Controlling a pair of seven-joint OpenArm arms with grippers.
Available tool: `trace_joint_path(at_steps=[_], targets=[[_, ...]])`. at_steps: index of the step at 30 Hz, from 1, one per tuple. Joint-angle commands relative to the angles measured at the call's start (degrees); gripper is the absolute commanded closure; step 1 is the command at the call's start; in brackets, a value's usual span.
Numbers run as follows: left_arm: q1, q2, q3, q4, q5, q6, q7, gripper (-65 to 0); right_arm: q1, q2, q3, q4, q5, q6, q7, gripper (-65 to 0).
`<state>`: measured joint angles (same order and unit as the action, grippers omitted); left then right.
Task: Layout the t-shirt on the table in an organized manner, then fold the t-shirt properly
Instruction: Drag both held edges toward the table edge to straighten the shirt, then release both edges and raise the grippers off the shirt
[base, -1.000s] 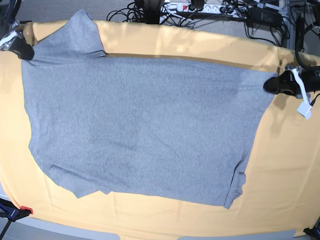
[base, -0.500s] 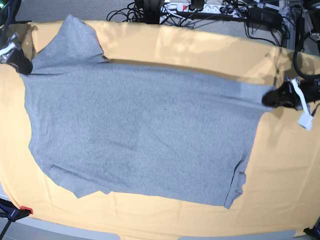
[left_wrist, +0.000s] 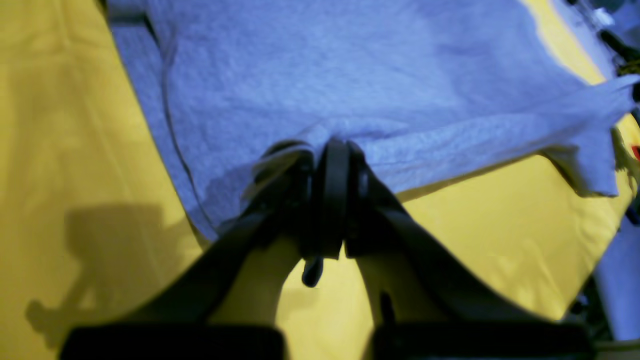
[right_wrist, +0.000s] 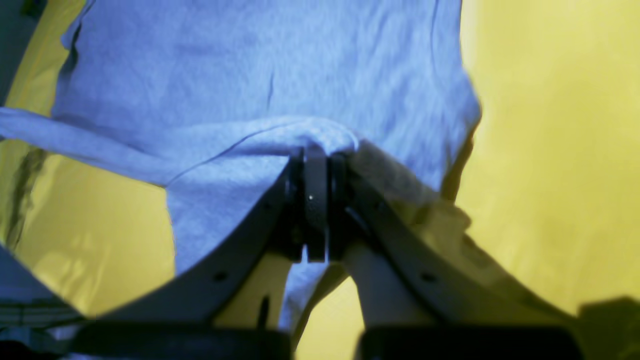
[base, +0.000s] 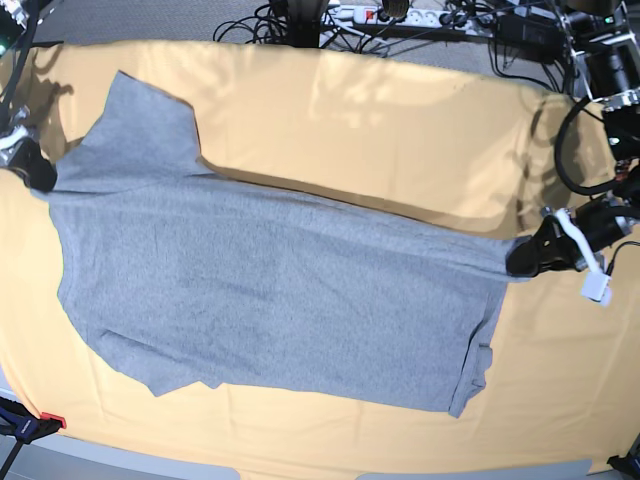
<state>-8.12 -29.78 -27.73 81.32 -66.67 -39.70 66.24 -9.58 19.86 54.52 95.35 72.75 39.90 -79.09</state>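
The heather-grey t-shirt (base: 270, 300) lies spread across the pale yellow table (base: 400, 110), plain side up, with one sleeve (base: 135, 120) pointing to the far left corner. My left gripper (base: 525, 258) is shut on the shirt's far right corner, and the wrist view shows the fabric (left_wrist: 325, 65) bunched between the closed fingertips of that gripper (left_wrist: 332, 150). At the shirt's left edge, below the sleeve, my right gripper (base: 40, 172) is shut on a fold of cloth. The right wrist view shows the gripper (right_wrist: 315, 150) pinching the t-shirt (right_wrist: 260, 60).
Cables and a power strip (base: 400, 15) lie behind the table's far edge. A red clamp (base: 50, 420) sits at the front left corner. A white camera bracket is fixed to the left arm. Bare cloth borders the shirt on all sides.
Both grippers have moved toward the table's front, dragging the shirt's far edge with them. The far edge now runs lower and slants down to the right.
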Motion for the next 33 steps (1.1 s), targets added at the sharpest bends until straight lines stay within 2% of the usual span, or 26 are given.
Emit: trace_joint_path(at_steps=[1,6,9,12,16,20,26,33], targets=[[-1.3,-0.9,-0.4,0.7,-0.4,-0.3,-2.3,0.0,1.2,1.3,-0.9,0.9,-0.4,0.1,2.1,0.0],[-1.3,0.4,-0.4,0.7,3.3,-0.3,-3.9,0.0,3.9,1.2,-7.7,0.9,-14.5,0.1,10.6,0.0],[-1.3,0.5,-0.4,0.7,6.8,-0.3,-6.7,0.0,5.4,1.2,-11.0,0.9,-22.7,0.1,15.3,0.0],[-1.3,0.5,-0.4,0.7,9.7,-0.3,-8.0,0.0,6.8,1.2,-12.2,0.9,-26.8,0.1,18.3,0.0],[-1.3,1.1,-0.4,0.7,9.9,-0.3,-8.0,0.0,9.0,1.2,-12.2,0.9,-27.5,0.1,18.8,0.0],[-1.3,1.7,-0.4,0.7,9.9,-0.3,-8.0,0.0,10.4,1.2,-12.2,0.9,-31.2,0.1,20.5,0.0],[-1.3,2.2,-0.4,0.7,9.9,-0.3,-9.0,0.0,10.5,1.2,-12.2,0.9,-31.3,0.1,22.2,0.0],[-1.3,2.2,-0.4,0.7,15.5,-0.3,-13.6,0.0,10.5,1.2,-12.2,0.9,-31.3,0.1,23.0,0.0]])
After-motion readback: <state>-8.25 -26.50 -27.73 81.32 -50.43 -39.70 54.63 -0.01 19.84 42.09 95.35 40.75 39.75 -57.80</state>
